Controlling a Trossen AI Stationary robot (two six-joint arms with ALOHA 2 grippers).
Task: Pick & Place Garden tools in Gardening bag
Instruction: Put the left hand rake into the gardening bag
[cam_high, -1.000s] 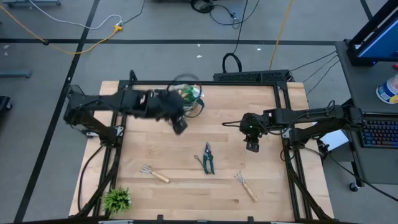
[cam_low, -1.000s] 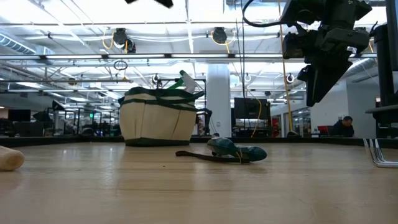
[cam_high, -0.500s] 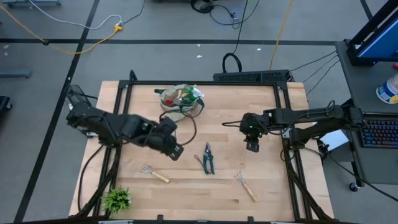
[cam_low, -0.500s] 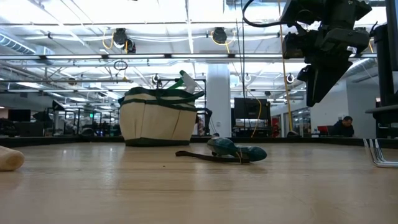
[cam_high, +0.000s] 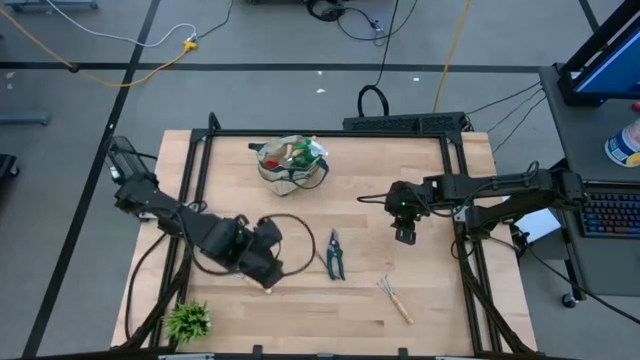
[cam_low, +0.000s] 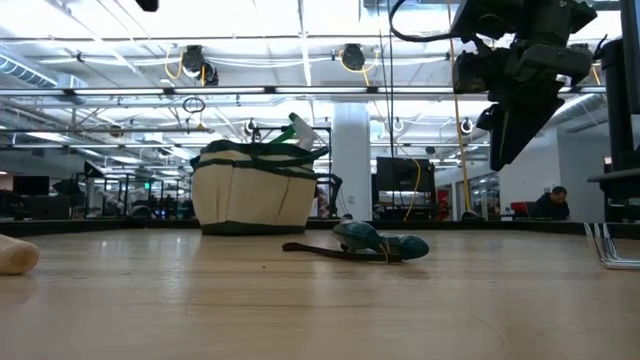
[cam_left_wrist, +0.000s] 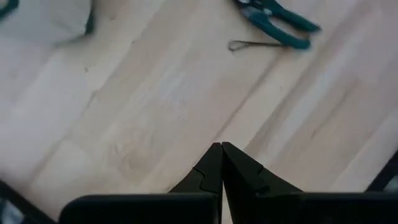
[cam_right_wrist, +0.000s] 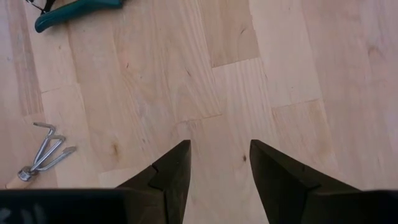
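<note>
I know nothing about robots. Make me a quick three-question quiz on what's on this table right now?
1. True or false: the gardening bag is empty.
2. Which tool lies between the two arms? A) pruning shears B) a hammer C) a broom
3. Fill in: the left gripper has its fingers ____, while the right gripper has them open.

Key:
1. False; tools poke out of its top.
2. A.
3. Shut; the wrist view shows the tips pressed together with nothing between them. The hand rake lies on the table nearer the right arm.
</note>
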